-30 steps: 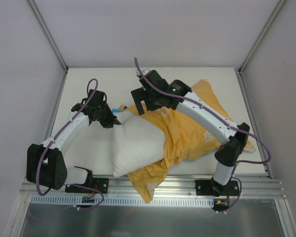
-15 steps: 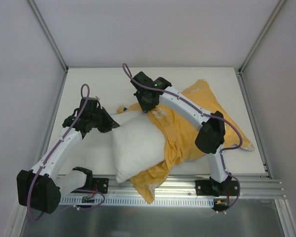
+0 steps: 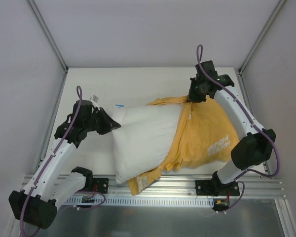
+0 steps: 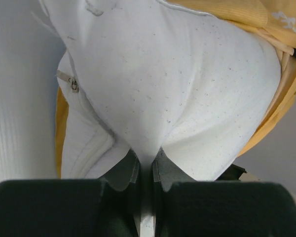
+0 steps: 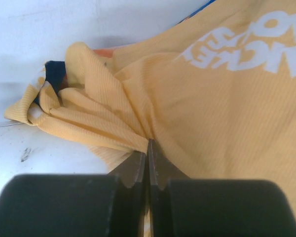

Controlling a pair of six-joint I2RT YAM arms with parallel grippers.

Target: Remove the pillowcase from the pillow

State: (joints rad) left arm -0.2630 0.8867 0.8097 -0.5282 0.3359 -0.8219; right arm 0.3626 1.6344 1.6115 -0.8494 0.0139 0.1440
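The white pillow [image 3: 143,138] lies across the middle of the table, its left half bare. The mustard-yellow pillowcase [image 3: 207,138] with white lettering covers its right half, and a crumpled flap hangs at the front edge [image 3: 143,181]. My left gripper [image 3: 113,125] is shut on the pillow's left corner; the left wrist view shows white fabric [image 4: 177,84] pinched between the jaws [image 4: 147,155]. My right gripper [image 3: 191,97] is shut on a bunched fold of the pillowcase [image 5: 227,108] at its far edge, the jaws [image 5: 148,144] closed on yellow cloth. A dark blue lining [image 5: 54,71] shows in the folds.
The white table [image 3: 138,84] has a small blue scrap [image 3: 119,105] and a white tag [image 3: 94,98] behind the left arm. An aluminium rail [image 3: 153,186] runs along the front edge. Enclosure walls stand close on the left, right and back.
My right gripper closed on the pillowcase and swung from the table's middle to the right, drawing the cover rightward and baring more pillow. The left arm drew slightly left, holding the pillow.
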